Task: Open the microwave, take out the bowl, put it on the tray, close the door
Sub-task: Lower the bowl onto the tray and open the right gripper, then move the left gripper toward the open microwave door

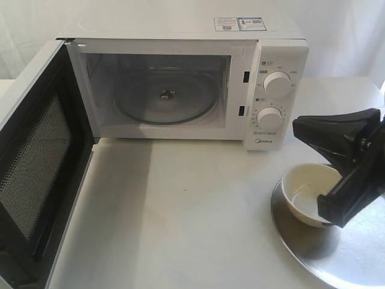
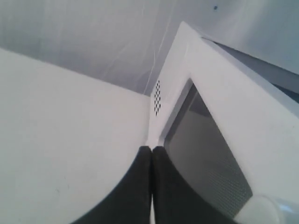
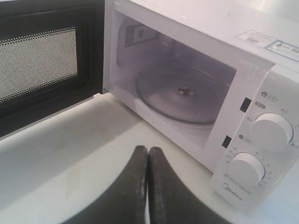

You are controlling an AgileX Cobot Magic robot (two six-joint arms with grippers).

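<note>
The white microwave (image 1: 280,60) stands at the back with its door (image 1: 36,156) swung wide open to the left. Only the glass turntable (image 1: 165,96) lies in its cavity. The cream bowl (image 1: 304,195) sits on the silver tray (image 1: 313,256) at the right front. My right gripper (image 1: 301,129) hangs high above the table, shut and empty, pointing at the microwave (image 3: 261,56). My left gripper (image 2: 152,148) is shut on nothing, beside the outer face of the door (image 2: 219,154); the exterior view does not show it.
The door (image 3: 37,65) reaches out over the left part of the white table (image 1: 180,211). The tray runs past the right edge of the exterior view. White cloth hangs behind the microwave. The door's outer face is close to my left gripper.
</note>
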